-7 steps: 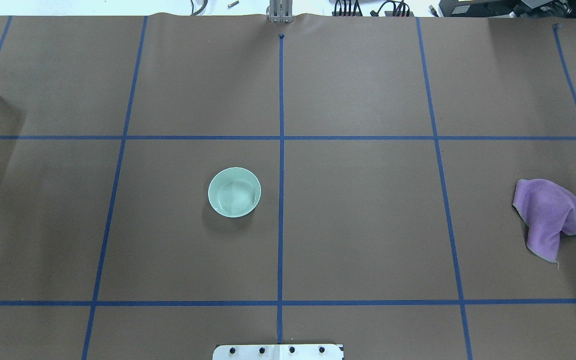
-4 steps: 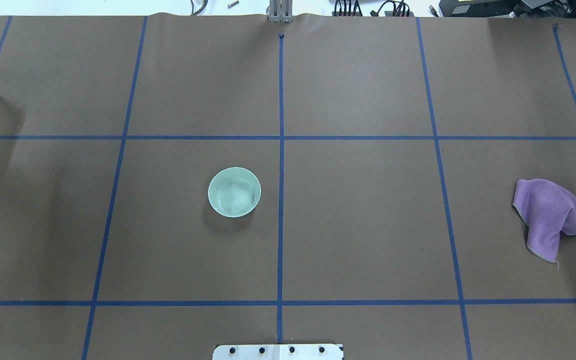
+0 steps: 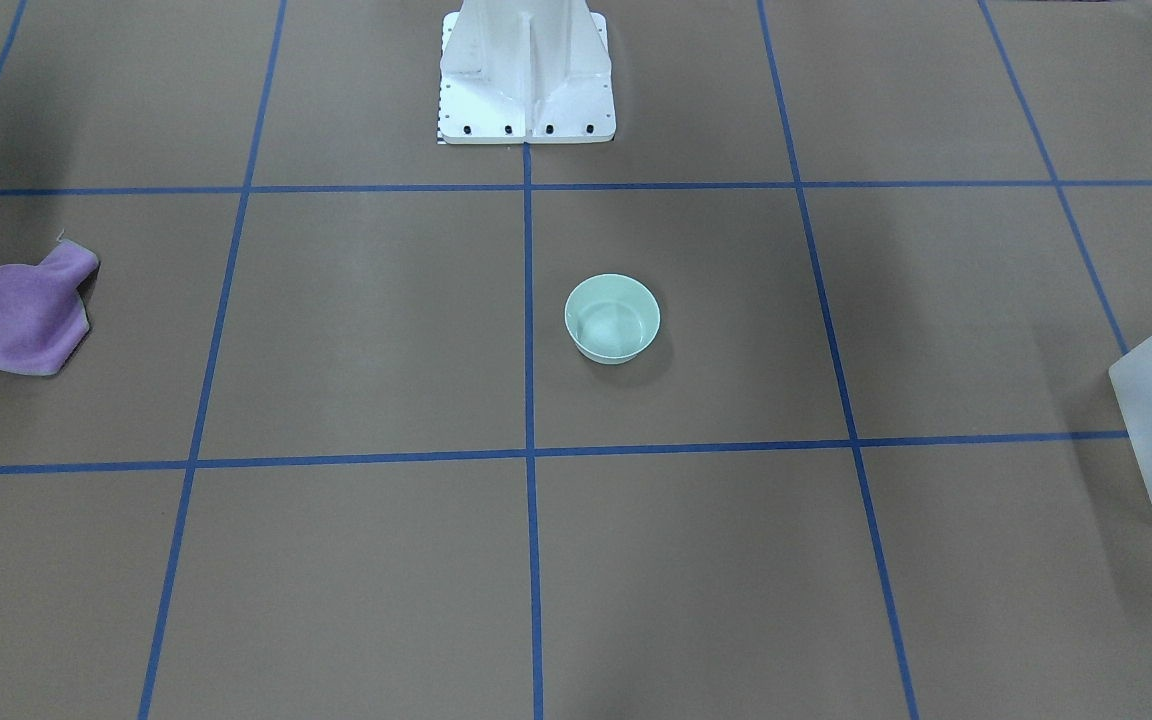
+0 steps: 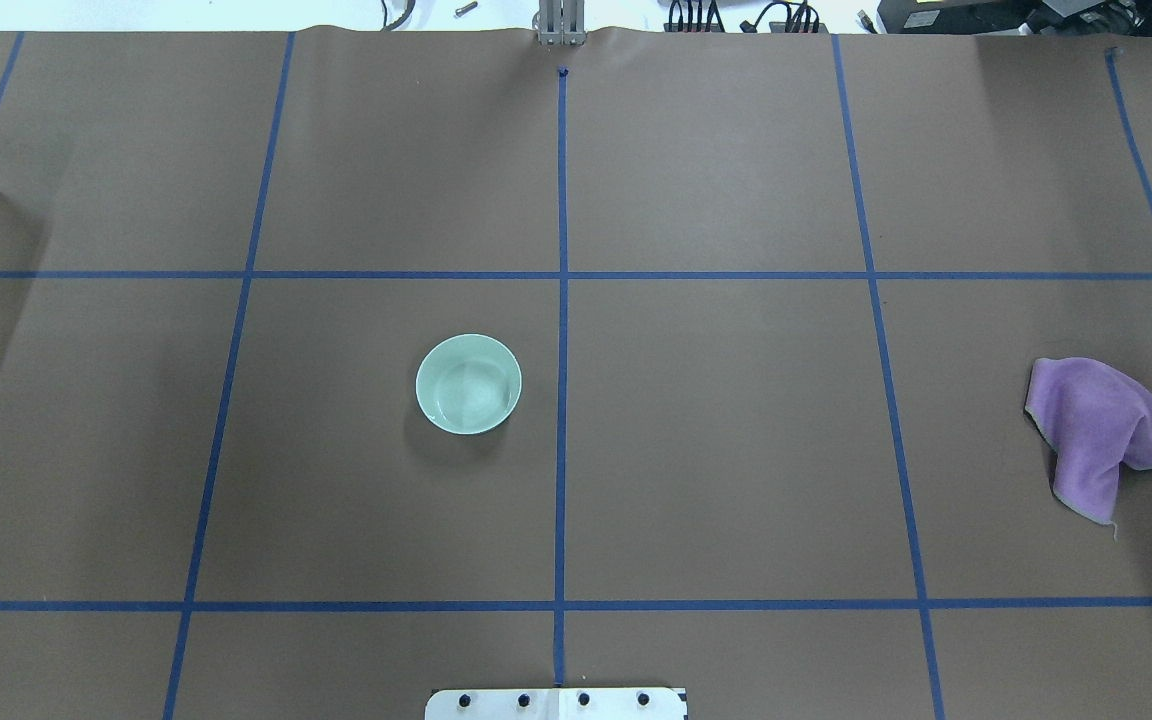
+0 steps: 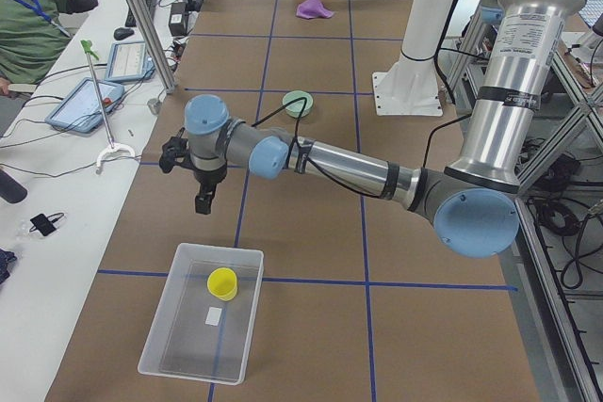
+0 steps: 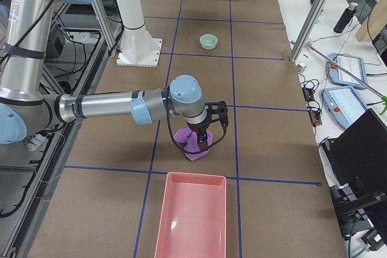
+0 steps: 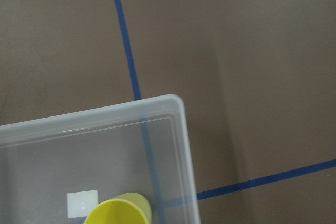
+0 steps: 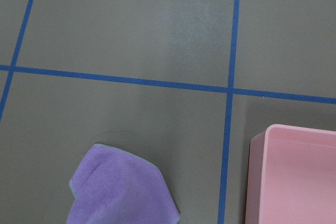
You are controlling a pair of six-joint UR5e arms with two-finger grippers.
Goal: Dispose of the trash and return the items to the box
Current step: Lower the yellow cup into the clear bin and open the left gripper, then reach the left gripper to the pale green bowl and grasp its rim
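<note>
The cup is a plain yellow plastic tumbler. It stands upright with its mouth up inside the box, close to one short wall. The box is a frosted see-through bin with rounded corners, and its long sides run roughly along the table's length. It lies just past the left gripper, on the table-end side of the fingers and lower than them. The side view does not show whether those fingers are parted or together.

The bowl is pale mint green and round, so it has no long axis. It sits upright with its mouth up near the table's middle, well apart from both sets of fingers.

The right gripper points down at a crumpled purple cloth. It does not touch the cloth, but how its fingers are set cannot be told. A pink tray lies just beyond the cloth.
</note>
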